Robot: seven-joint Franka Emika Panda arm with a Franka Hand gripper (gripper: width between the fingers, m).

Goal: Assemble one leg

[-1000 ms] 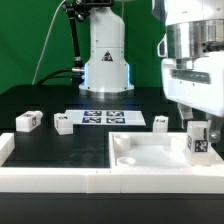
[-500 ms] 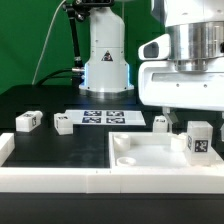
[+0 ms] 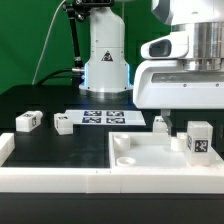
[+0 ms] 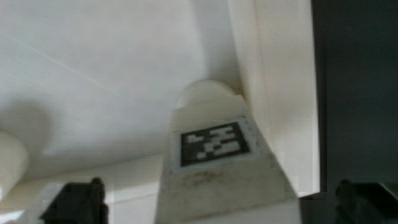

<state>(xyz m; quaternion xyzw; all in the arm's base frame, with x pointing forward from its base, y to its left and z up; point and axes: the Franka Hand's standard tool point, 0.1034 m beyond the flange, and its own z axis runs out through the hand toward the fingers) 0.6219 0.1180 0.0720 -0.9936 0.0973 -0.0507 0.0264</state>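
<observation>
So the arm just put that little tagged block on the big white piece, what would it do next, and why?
Probably close its fingers on the leg. In the wrist view the gripper is open, its fingertips apart on either side of the leg without gripping it. The exterior view shows that leg standing upright on the large white piece by itself, so this one looks placed; the loose blocks are still on the table.

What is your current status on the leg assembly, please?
Pincer open, above the leg, not touching. Leg upright on the large white square piece. Three more legs loose on the table. Nothing in the way.
</observation>
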